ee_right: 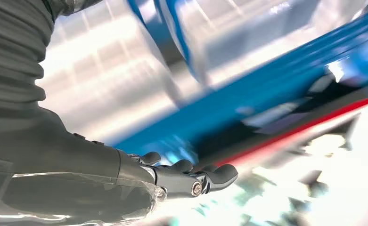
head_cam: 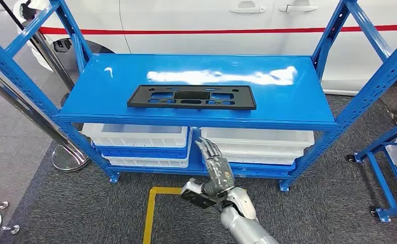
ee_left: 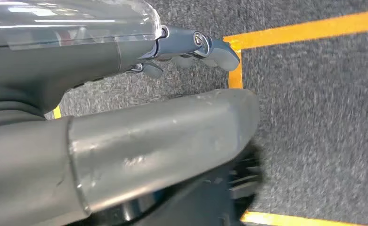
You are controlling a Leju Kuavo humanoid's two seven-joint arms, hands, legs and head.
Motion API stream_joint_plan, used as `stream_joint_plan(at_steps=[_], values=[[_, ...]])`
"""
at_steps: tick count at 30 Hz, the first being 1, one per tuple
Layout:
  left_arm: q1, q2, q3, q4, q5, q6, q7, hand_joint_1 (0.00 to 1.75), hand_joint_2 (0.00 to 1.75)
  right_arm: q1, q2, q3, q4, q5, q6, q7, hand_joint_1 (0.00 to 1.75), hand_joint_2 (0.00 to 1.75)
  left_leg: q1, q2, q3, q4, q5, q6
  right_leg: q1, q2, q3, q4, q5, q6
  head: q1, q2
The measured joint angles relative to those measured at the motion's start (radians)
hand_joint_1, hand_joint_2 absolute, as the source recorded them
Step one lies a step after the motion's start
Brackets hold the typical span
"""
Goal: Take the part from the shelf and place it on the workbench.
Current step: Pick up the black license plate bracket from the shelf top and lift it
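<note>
on blue shelf (head_cam: 110,96) black part (head_cam: 191,97), grey carpet (head_cam: 59,203), right hand (head_cam: 214,165) released, empty

text: none readable | labels: none | brands: none | numbers: none | signs: none | checked: shelf (head_cam: 201,114), part (head_cam: 191,97), bins (head_cam: 138,136), car (head_cam: 226,20)

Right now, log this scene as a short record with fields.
part: black flat frame with cutouts, lying flat on the shelf top
shelf: blue metal rack, white bins stacked on the lower level
right hand: raised in front of the shelf edge, below the part, fingers extended, holding nothing
left hand: hanging over grey carpet, holding nothing
floor: yellow tape line
</note>
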Motion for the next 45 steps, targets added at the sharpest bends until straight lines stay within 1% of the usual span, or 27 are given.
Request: stream_joint_plan(at_steps=[2,4,5,7,9,11,12,14,15,16,17,18,20,21,23,26,28,30,31,32,33,35,37,40,42,43,45], values=[[-0.002,0.0,-0.001,0.0,-0.004,-0.002,0.004,0.0,0.0,0.009,0.003,0.002,-0.031,0.069,-0.001,0.011,0.0,1.75,0.0,0.0,0.016,-0.039,0.033,0.002,0.0,0.0,0.003,0.0,-0.001,0.0,0.0,0.0],[-0.007,0.0,-0.003,-0.001,-0.014,-0.007,0.011,0.0,0.0,0.026,0.009,0.001,-0.102,0.204,-0.003,0.026,0.0,1.75,0.0,0.0,0.069,-0.164,0.108,0.008,0.001,0.001,0.009,0.0,-0.004,0.002,0.0,0.0],[-0.01,0.0,-0.004,-0.001,-0.018,-0.009,0.014,0.0,0.0,0.032,0.012,0.0,-0.138,0.262,-0.004,0.029,0.0,1.75,-0.002,-0.001,0.098,-0.229,0.134,0.012,0.002,0.001,0.01,0.001,-0.005,0.005,0.0,0.0],[-0.017,0.0,-0.006,-0.002,-0.024,-0.011,0.019,0.0,0.0,0.042,0.02,-0.003,-0.2,0.339,-0.006,0.037,0.0,1.75,-0.006,-0.002,0.126,-0.298,0.15,0.021,0.004,0.002,0.006,0.001,-0.004,0.014,0.0,0.0],[-0.022,-0.001,-0.008,-0.003,-0.031,-0.012,0.027,0.0,0.0,0.058,0.023,-0.005,-0.266,0.401,-0.007,0.06,0.0,1.75,-0.008,-0.005,0.128,-0.308,0.149,0.029,0.006,0.002,0.003,-0.003,-0.002,0.026,0.0,0.0],[-0.024,-0.003,-0.009,-0.004,-0.038,-0.014,0.034,0.0,0.0,0.073,0.023,-0.005,-0.337,0.455,-0.008,0.091,0.0,1.75,-0.003,-0.005,0.131,-0.319,0.155,0.042,0.006,0.001,-0.002,0.015,-0.018,0.036,0.0,0.0],[-0.025,-0.004,-0.009,-0.005,-0.04,-0.015,0.036,0.0,0.0,0.076,0.022,-0.005,-0.367,0.471,-0.008,0.104,0.0,1.75,-0.001,-0.003,0.132,-0.323,0.158,0.049,0.007,0.001,-0.018,0.052,-0.041,0.039,0.001,0.0],[-0.03,-0.004,-0.009,-0.006,-0.043,-0.017,0.04,0.0,0.0,0.083,0.02,-0.005,-0.411,0.487,-0.008,0.129,0.0,1.75,-0.002,-0.001,0.132,-0.325,0.16,0.056,0.006,0.0,-0.078,0.176,-0.103,0.042,0.001,0.0],[-0.031,-0.005,-0.009,-0.006,-0.045,-0.018,0.043,0.0,0.0,0.088,0.017,-0.005,-0.425,0.491,-0.008,0.144,0.0,1.75,-0.003,-0.001,0.131,-0.325,0.16,0.058,0.005,0.001,-0.109,0.236,-0.123,0.044,0.001,0.0],[-0.032,-0.005,-0.009,-0.006,-0.048,-0.019,0.046,0.0,0.0,0.093,0.014,-0.004,-0.436,0.493,-0.008,0.161,0.0,1.75,-0.004,-0.001,0.131,-0.324,0.159,0.058,0.005,0.0,-0.128,0.27,-0.126,0.044,0.001,0.0],[-0.032,-0.005,-0.009,-0.006,-0.051,-0.02,0.049,0.0,0.0,0.096,0.01,-0.002,-0.443,0.496,-0.008,0.179,0.0,1.75,-0.004,-0.001,0.132,-0.322,0.159,0.058,0.005,0.0,-0.129,0.264,-0.108,0.043,0.001,0.0],[-0.033,-0.005,-0.01,-0.006,-0.054,-0.022,0.051,0.0,0.0,0.096,0.006,0.001,-0.446,0.499,-0.008,0.199,0.0,1.75,-0.005,-0.002,0.133,-0.321,0.158,0.058,0.005,0.0,-0.109,0.219,-0.074,0.04,0.001,0.0],[-0.035,-0.008,-0.011,-0.006,-0.06,-0.024,0.052,0.0,0.0,0.089,-0.003,0.012,-0.445,0.503,-0.007,0.243,0.0,1.75,-0.009,-0.003,0.133,-0.317,0.155,0.055,0.009,0.0,-0.046,0.078,-0.006,0.029,0.001,0.0],[-0.038,-0.01,-0.012,-0.007,-0.063,-0.025,0.052,0.0,0.0,0.084,-0.007,0.019,-0.441,0.504,-0.007,0.262,0.0,1.75,-0.011,-0.003,0.131,-0.316,0.154,0.052,0.011,-0.001,-0.024,0.027,0.011,0.024,0.001,0.0],[-0.043,-0.013,-0.015,-0.008,-0.068,-0.025,0.054,0.0,0.0,0.078,-0.014,0.031,-0.431,0.504,-0.007,0.286,0.0,1.75,-0.013,-0.004,0.129,-0.315,0.154,0.043,0.016,-0.001,-0.012,-0.006,0.015,0.02,0.001,0.0],[-0.047,-0.013,-0.018,-0.009,-0.071,-0.025,0.055,0.0,0.0,0.072,-0.023,0.044,-0.415,0.502,-0.007,0.307,0.0,1.75,-0.01,-0.004,0.126,-0.304,0.142,0.026,0.009,-0.001,-0.008,-0.019,0.024,0.009,0.0,0.0],[-0.048,-0.013,-0.02,-0.01,-0.074,-0.025,0.053,0.0,0.0,0.063,-0.028,0.056,-0.397,0.501,-0.007,0.325,0.0,1.75,-0.007,-0.004,0.092,-0.224,0.092,0.015,0.003,-0.003,-0.005,-0.026,0.028,0.002,0.0,0.0],[-0.049,-0.013,-0.022,-0.01,-0.076,-0.027,0.05,0.0,0.0,0.056,-0.033,0.064,-0.37,0.499,-0.007,0.345,0.0,1.75,-0.002,-0.004,0.032,-0.094,0.032,0.007,0.003,-0.005,-0.006,-0.025,0.028,0.0,0.0,0.0],[-0.048,-0.013,-0.023,-0.01,-0.077,-0.028,0.048,0.0,0.0,0.055,-0.037,0.065,-0.354,0.499,-0.007,0.354,0.0,1.75,0.001,-0.004,0.011,-0.05,0.021,0.003,0.003,-0.005,-0.007,-0.024,0.028,0.0,0.0,0.0],[-0.048,-0.013,-0.023,-0.01,-0.079,-0.03,0.046,0.0,0.0,0.055,-0.04,0.066,-0.339,0.498,-0.007,0.362,0.0,1.75,0.004,-0.004,0.007,-0.044,0.031,0.001,0.002,-0.005,-0.007,-0.023,0.027,0.001,0.0,0.0],[-0.048,-0.013,-0.023,-0.01,-0.082,-0.031,0.044,0.0,0.0,0.053,-0.044,0.067,-0.324,0.497,-0.007,0.368,0.0,1.75,0.006,-0.004,0.022,-0.077,0.059,-0.001,0.001,-0.005,-0.007,-0.021,0.026,0.002,0.0,0.0],[-0.05,-0.013,-0.024,-0.012,-0.087,-0.032,0.04,0.0,0.0,0.046,-0.05,0.067,-0.3,0.491,-0.007,0.372,0.0,1.75,0.01,-0.003,0.084,-0.208,0.124,-0.003,0.0,-0.003,-0.007,-0.015,0.021,0.01,0.0,0.0],[-0.053,-0.012,-0.027,-0.014,-0.09,-0.034,0.038,0.0,0.0,0.034,-0.054,0.067,-0.274,0.485,-0.007,0.373,0.0,1.75,0.007,-0.005,0.125,-0.296,0.15,0.005,0.002,-0.002,-0.01,-0.01,0.019,0.021,0.0,0.0],[-0.055,-0.012,-0.033,-0.014,-0.1,-0.034,0.037,0.0,0.0,0.027,-0.058,0.067,-0.234,0.483,-0.007,0.375,0.0,1.75,0.004,-0.008,0.128,-0.313,0.151,0.026,0.002,-0.002,-0.011,-0.012,0.02,0.039,0.0,0.0],[-0.057,-0.011,-0.037,-0.015,-0.11,-0.033,0.037,0.0,0.0,0.027,-0.06,0.067,-0.217,0.485,-0.007,0.378,0.0,1.75,0.006,-0.008,0.131,-0.321,0.157,0.041,0.0,-0.002,-0.024,0.02,-0.004,0.049,0.0,0.0],[-0.059,-0.011,-0.039,-0.015,-0.114,-0.033,0.037,0.0,0.0,0.027,-0.06,0.067,-0.211,0.485,-0.007,0.38,0.0,1.75,0.006,-0.007,0.132,-0.324,0.159,0.048,-0.001,-0.002,-0.045,0.065,-0.031,0.052,0.0,0.0],[-0.061,-0.011,-0.044,-0.015,-0.12,-0.032,0.037,0.0,0.0,0.03,-0.064,0.067,-0.198,0.486,-0.007,0.384,0.0,1.75,0.003,-0.007,0.131,-0.324,0.158,0.056,-0.001,-0.002,-0.108,0.195,-0.091,0.055,0.0,0.0]])
